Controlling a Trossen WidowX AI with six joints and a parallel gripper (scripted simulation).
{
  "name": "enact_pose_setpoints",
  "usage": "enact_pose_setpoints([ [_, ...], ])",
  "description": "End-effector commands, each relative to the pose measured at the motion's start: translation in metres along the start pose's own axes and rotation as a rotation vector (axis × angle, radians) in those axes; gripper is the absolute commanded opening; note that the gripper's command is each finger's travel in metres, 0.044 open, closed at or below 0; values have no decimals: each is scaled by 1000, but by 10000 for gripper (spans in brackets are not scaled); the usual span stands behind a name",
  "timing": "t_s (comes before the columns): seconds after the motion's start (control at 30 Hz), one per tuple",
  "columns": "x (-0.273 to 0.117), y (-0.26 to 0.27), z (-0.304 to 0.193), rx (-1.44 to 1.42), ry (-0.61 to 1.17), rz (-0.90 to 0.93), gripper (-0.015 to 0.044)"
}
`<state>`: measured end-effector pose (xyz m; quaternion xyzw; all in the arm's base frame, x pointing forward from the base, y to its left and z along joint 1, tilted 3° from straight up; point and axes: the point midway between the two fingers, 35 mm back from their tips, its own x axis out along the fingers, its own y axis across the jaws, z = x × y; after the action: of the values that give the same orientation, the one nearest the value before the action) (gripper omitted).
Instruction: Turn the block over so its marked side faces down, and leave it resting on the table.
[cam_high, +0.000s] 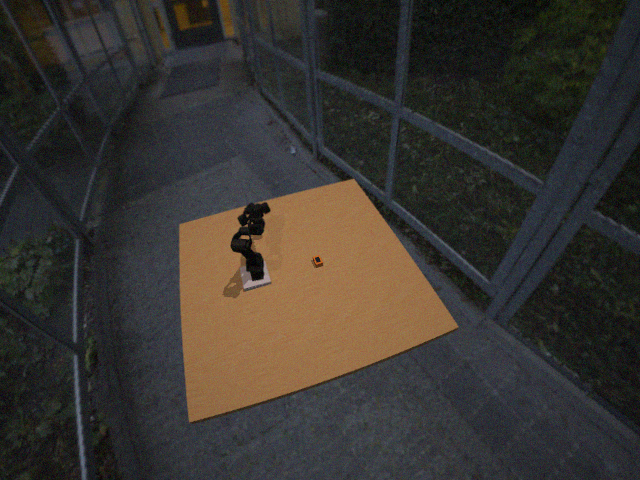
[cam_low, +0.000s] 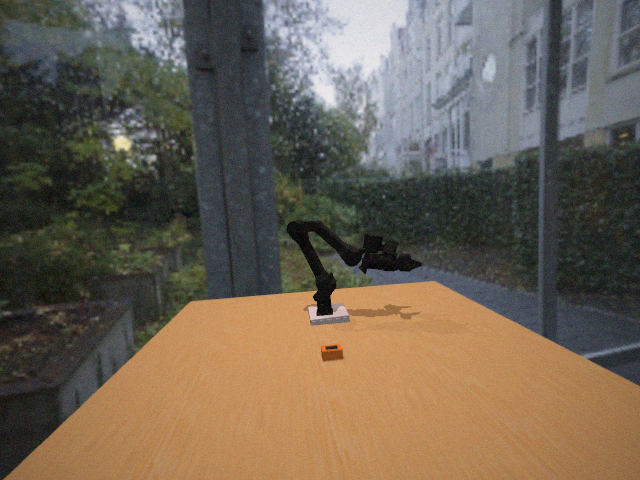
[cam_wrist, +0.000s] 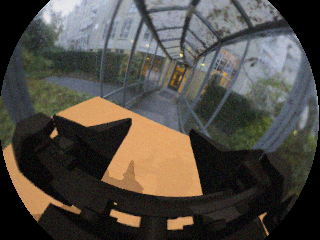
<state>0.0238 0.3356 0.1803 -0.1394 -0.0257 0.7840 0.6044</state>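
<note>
Glass walkway, orange table (cam_low: 465, 392). Gripper (cam_low: 410, 264) raised off the surface, jaws spread wide, nothing held. Block (cam_low: 331, 351) sits on the table well apart from it, in front of the arm base (cam_low: 328, 314), dark marked face up. Looks like pre-approach; next: swing over, descend, grasp the sides.

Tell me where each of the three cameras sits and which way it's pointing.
Top: high above one corner, looking down on the table, the whole arm and the orange block.
Exterior: low past the table's edge, facing the arm's base beyond the block.
Wrist: on the arm, looking out between the open pincer fingers over the table's far end.
Top and exterior share arm and block.
</note>
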Motion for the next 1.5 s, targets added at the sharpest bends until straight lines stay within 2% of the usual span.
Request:
enact_pose_setpoints([
  [0.0,0,-3,-1,6,8,-7,426],
  [0.17,-8,-72,-32,175,206,-192,440],
  [0.3,-34,-130,-63,344,377,-364,440],
  [0.47,-89,-187,-101,575,574,-577,440],
  [0.63,-161,-222,-133,819,751,-774,440],
  [0.83,-251,-233,-160,1110,941,-965,440],
  [1.07,-351,-209,-172,1463,1133,-1128,440],
  [1.33,-360,-204,-173,1497,1150,-1140,440],
  [1.47,-355,-199,-204,1497,1151,-1140,440],
])
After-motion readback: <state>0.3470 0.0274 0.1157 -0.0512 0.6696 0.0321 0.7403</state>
